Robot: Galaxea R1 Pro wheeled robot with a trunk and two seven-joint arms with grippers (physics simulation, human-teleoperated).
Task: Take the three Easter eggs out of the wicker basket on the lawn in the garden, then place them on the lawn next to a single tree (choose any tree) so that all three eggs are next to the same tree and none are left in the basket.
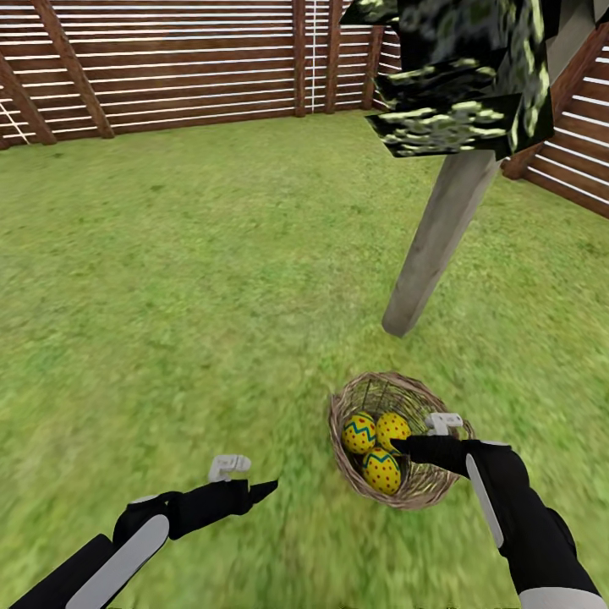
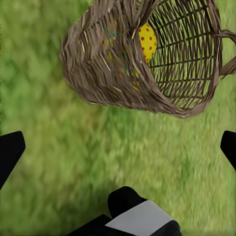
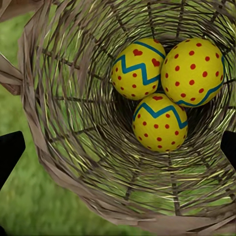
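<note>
Basket: the wicker basket (image 1: 400,440) sat on the lawn (image 1: 211,279) at near right, just short of the tree (image 1: 440,245), so you had little ground to cover for the drop.
Eggs: all three Easter eggs (image 3: 162,91) lay bunched and touching at the basket's bottom; none was out yet.
Egg axis: they looked nearly round, so I could not tell a long axis. The zigzag bands ran at different slants, so each seemed to be tipped a different way.
Basket axis: its mouth faced up and somewhat toward you; your right wrist camera looked straight down into it.
Right gripper (image 1: 423,441): you held it over the basket's right rim, jaws apart and empty, apparently lined up to reach in for a first egg.
Left gripper (image 1: 254,489): you kept it low over bare grass left of the basket, jaws apart, holding nothing, and out of the right arm's way.
</note>
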